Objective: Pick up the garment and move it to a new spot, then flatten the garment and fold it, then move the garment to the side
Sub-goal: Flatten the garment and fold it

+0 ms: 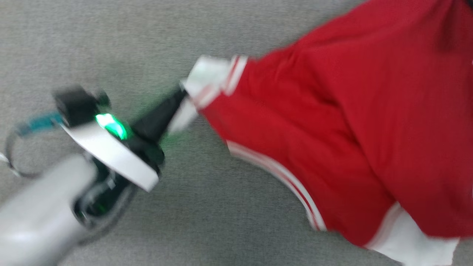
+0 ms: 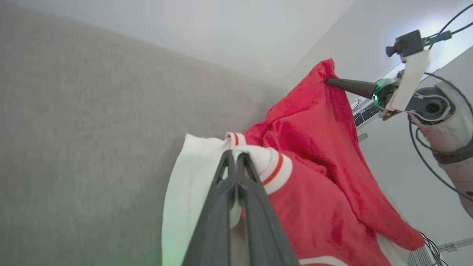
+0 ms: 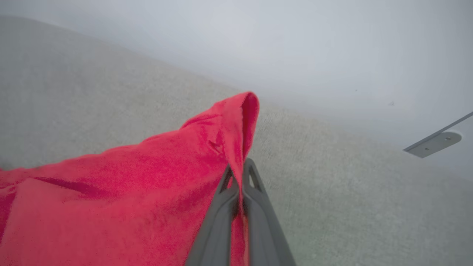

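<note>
Blurrily, garment (image 1: 332,129) partly cropped, left tool (image 2: 235,157) pinching sleeve, right tool (image 3: 242,168) clamping red fold

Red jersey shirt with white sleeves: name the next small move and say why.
Probably lift both grippers together: the left gripper is shut on the thin red shirt's white striped cuff, the right gripper on a red edge, and the fabric is bunched between them.

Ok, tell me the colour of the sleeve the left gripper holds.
The sleeve is white with red-striped trim; clearest in left wrist view.
</note>
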Controlling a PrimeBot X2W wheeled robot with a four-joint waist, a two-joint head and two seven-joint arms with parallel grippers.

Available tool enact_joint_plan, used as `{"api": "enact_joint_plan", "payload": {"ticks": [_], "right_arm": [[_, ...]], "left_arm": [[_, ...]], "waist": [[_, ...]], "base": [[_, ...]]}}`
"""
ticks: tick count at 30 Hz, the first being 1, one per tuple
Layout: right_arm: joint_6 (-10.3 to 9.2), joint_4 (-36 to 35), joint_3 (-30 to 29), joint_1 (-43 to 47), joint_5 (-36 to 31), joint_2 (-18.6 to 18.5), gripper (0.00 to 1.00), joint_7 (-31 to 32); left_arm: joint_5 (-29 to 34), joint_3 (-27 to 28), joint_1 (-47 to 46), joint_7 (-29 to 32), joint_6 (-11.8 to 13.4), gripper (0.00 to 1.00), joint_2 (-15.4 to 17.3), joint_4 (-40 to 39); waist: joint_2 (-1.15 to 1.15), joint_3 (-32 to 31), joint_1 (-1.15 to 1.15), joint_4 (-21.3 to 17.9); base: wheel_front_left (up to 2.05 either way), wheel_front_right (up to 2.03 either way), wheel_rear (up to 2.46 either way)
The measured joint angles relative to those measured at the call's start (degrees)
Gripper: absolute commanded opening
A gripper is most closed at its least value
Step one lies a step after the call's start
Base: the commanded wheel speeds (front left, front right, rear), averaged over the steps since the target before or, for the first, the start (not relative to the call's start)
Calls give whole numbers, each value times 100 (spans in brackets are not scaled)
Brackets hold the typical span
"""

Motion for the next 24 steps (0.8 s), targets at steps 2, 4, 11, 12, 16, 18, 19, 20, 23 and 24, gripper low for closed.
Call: {"api": "enact_joint_plan", "payload": {"ticks": [2, 4, 11, 12, 16, 18, 19, 20, 23, 24], "right_arm": [[-5, 233, -105, -334, -83, 123, 0, -208], [-9, 475, -292, -751, -188, 252, 0, -464], [-11, 1468, -1063, -2436, -886, 801, 0, -1530], [-11, 1624, -1154, -2671, -1006, 887, 0, -1660], [4, 2261, -1508, -3562, -1308, 1125, 0, -2215], [13, 2531, -1720, -3956, -1496, 1215, 0, -2564], [15, 2641, -1838, -4122, -1580, 1266, 0, -2732], [19, 2749, -1911, -4272, -1657, 1298, 0, -2860], [18, 3017, -1964, -4492, -1772, 1361, 0, -3033], [15, 3229, -1904, -4484, -1775, 1360, 0, -3053]], "left_arm": [[-101, 37, -476, 0, 0, 0, 120, 44], [-274, 71, -1029, 18, 0, 0, 231, 145], [-405, 371, -3399, 416, 0, 0, 244, 1357], [-430, 461, -3755, 452, 0, 0, 162, 1614], [-542, 827, -5108, 480, -2, 0, -189, 2665], [-604, 1066, -5701, 370, -5, 0, -390, 3095], [-635, 1171, -5965, 311, -8, 0, -495, 3247], [-677, 1280, -6189, 253, -9, 0, -595, 3322], [-982, 1437, -6546, 221, -8, 0, -820, 3323], [-1051, 1362, -6500, 314, -7, 0, -801, 3251]], "waist": [[0, -10, 0, -94], [0, 13, 0, -187], [0, 284, 0, -456], [0, 324, 0, -500], [0, 483, 0, -667], [0, 546, 0, -752], [0, 569, 0, -789], [0, 589, 0, -822], [0, 623, 0, -878], [0, 621, 0, -885]], "base": [[0, 0, 0], [0, 0, 0], [0, 0, 0], [0, 0, 0], [0, 0, 0], [0, 0, 0], [0, 0, 0], [0, 0, 0], [0, 0, 0], [0, 0, 0]]}}
